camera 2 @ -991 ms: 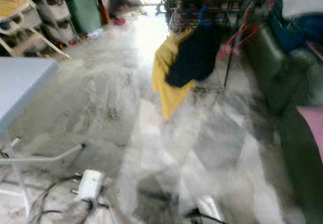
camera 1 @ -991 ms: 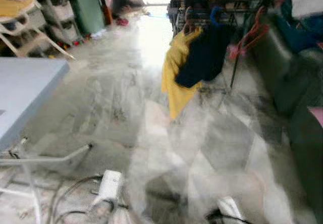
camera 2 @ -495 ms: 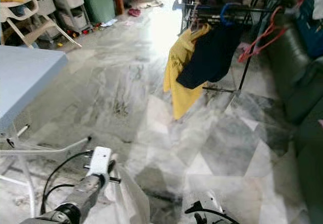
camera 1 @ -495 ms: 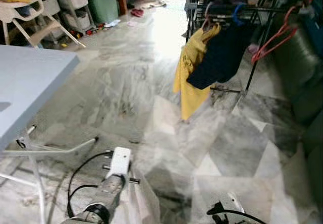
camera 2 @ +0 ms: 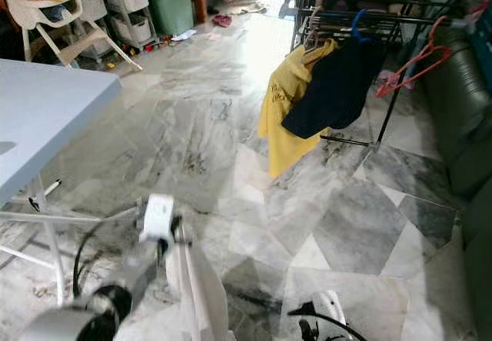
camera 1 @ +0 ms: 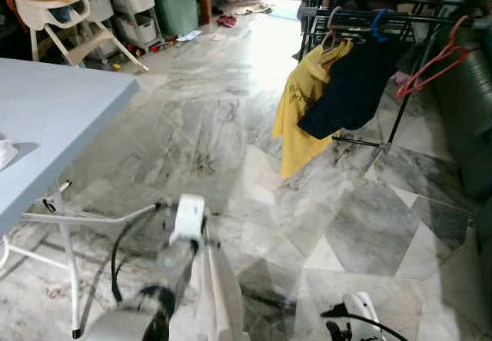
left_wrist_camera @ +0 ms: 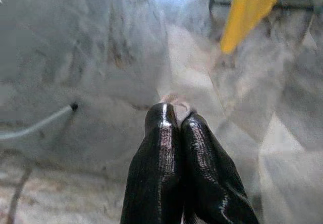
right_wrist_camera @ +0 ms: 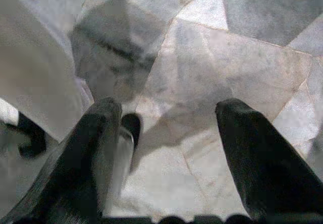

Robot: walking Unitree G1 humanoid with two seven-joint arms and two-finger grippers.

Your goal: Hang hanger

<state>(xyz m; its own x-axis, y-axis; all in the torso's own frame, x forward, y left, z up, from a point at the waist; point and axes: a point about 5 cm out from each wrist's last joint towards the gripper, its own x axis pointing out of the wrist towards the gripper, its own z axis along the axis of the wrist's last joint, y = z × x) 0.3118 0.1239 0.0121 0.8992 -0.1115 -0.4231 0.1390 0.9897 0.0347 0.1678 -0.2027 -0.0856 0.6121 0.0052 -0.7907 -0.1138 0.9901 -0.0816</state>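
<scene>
The left pincer (left_wrist_camera: 176, 120) was clenched on a pale garment's (camera 1: 219, 295) hanger; probably light and stiff, best gripped by its neck. The right pincer (right_wrist_camera: 169, 133) hung released.

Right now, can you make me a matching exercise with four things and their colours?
Things:
1. shirt
2. hanger
3. table
4. bin

Colours:
a. green
b. red
c. yellow
d. pale blue

Pairs: 1-c, 2-b, 3-d, 4-a
</scene>
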